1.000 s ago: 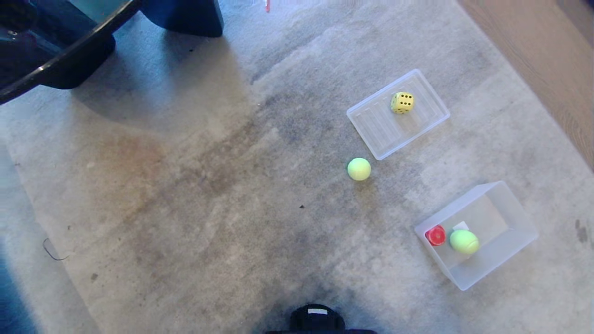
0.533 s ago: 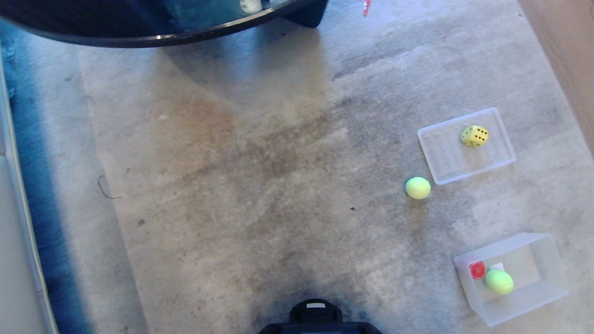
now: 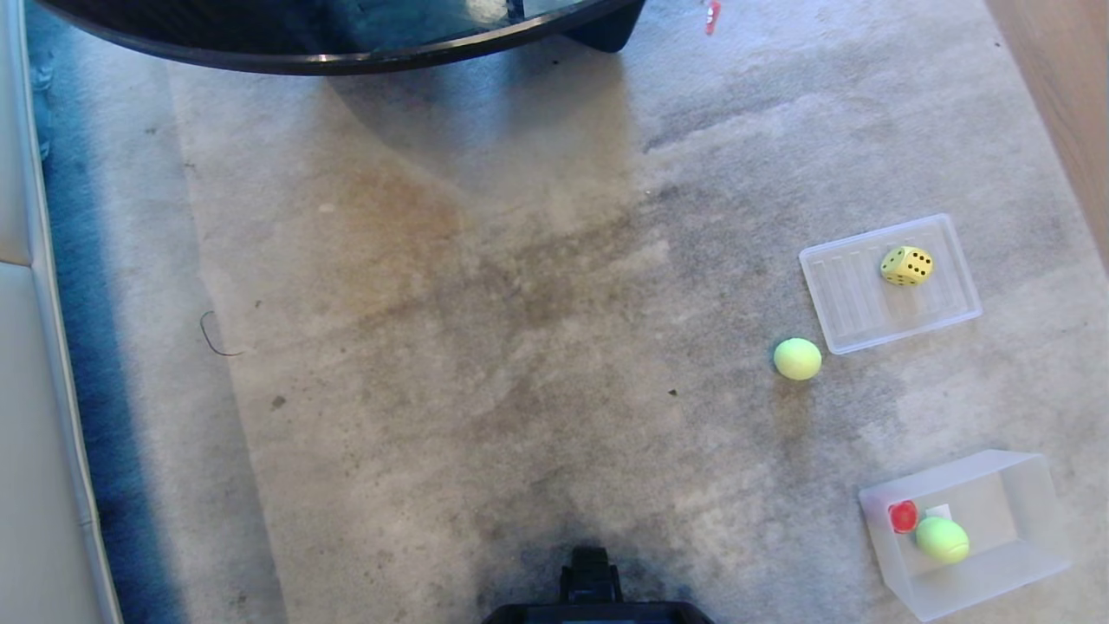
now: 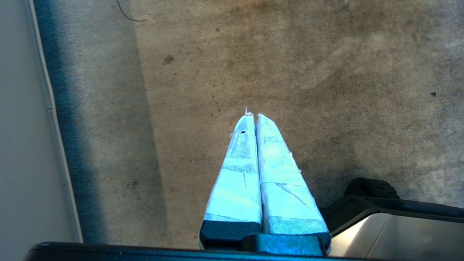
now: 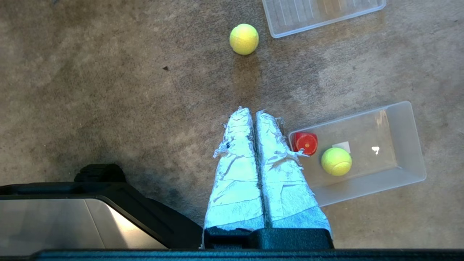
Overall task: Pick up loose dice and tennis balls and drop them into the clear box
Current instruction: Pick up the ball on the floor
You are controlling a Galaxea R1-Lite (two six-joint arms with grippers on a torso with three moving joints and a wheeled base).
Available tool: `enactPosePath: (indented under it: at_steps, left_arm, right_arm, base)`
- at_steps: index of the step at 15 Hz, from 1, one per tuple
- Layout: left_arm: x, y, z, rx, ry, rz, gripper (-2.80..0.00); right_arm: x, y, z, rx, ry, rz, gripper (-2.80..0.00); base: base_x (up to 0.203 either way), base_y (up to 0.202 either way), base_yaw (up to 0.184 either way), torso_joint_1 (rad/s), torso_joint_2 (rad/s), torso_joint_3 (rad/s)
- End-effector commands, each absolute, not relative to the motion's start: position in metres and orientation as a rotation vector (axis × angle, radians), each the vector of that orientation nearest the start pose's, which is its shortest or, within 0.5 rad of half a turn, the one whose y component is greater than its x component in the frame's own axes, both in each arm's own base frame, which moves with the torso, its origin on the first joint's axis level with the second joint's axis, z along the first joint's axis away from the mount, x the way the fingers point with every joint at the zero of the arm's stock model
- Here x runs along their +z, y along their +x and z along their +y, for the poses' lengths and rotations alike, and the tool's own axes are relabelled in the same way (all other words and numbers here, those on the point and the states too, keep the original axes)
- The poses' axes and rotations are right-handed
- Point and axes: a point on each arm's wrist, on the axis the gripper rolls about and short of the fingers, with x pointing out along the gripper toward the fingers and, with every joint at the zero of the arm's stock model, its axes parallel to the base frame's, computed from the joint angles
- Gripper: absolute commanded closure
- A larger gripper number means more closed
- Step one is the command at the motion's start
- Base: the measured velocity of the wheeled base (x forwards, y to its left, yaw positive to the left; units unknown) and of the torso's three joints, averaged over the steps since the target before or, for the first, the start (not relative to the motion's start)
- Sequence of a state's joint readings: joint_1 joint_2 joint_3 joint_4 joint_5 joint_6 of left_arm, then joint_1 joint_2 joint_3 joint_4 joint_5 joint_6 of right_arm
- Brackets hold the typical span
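Note:
The clear box (image 3: 1031, 563) (image 5: 402, 112) stands on the carpet at the lower right, holding a red die (image 3: 903, 516) (image 5: 305, 142) and a tennis ball (image 3: 943, 539) (image 5: 336, 161). A loose tennis ball (image 3: 797, 358) (image 5: 244, 38) lies on the carpet farther out. A yellow die with black dots (image 3: 906, 265) rests on the flat ribbed clear lid (image 3: 845, 299) (image 5: 286, 14). My right gripper (image 5: 252, 110) is shut and empty, hanging above the carpet beside the box. My left gripper (image 4: 253, 115) is shut and empty over bare carpet. Neither arm shows in the head view.
A dark round table (image 3: 346, 35) stands at the top left. A pale sofa edge (image 3: 35, 347) runs down the left side. Wooden floor (image 3: 1066, 104) borders the carpet at the right. My own base (image 3: 593, 598) (image 4: 398, 224) (image 5: 90, 206) shows at the bottom.
The whole head view has shifted as the camera moved: box, lid and loose ball now sit farther right and lower, and the sofa edge has come into view. The things themselves stay put.

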State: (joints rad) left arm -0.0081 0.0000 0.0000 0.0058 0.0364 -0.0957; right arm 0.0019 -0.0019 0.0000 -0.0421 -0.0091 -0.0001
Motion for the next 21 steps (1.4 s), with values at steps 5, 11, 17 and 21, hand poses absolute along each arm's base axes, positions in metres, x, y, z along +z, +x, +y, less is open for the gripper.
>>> enactPosePath:
  at_steps: [5,11,17,21]
  left_arm:
    - [0.0749,-0.0228,0.0010,0.029,-0.094,0.005,0.00]
    - [0.0749,-0.0228,0.0010,0.029,-0.098,0.005,0.00]
    - [0.0749,-0.0228,0.0010,0.028,-0.098,0.005,0.00]
    - [0.0749,-0.0228,0.0010,0.029,-0.100,0.005,0.00]
  right_arm:
    - [0.0748,-0.0215,-0.0003,-0.012,0.006,-0.025,0.00]
    - [0.0748,-0.0215,-0.0003,-0.012,0.007,-0.025,0.00]
    - [0.0748,-0.0215,-0.0003,-0.012,0.006,-0.025,0.00]
    - [0.0748,-0.0215,-0.0004,-0.010,0.002,-0.025,0.00]
  base:
    - [0.000,0.000,0.000,0.000,0.00,0.000]
    - [0.035,0.000,-0.001,0.002,0.00,0.001]
    - [0.137,0.000,-0.001,0.003,0.00,0.002]
    - [0.000,0.000,0.000,0.000,0.00,0.000]
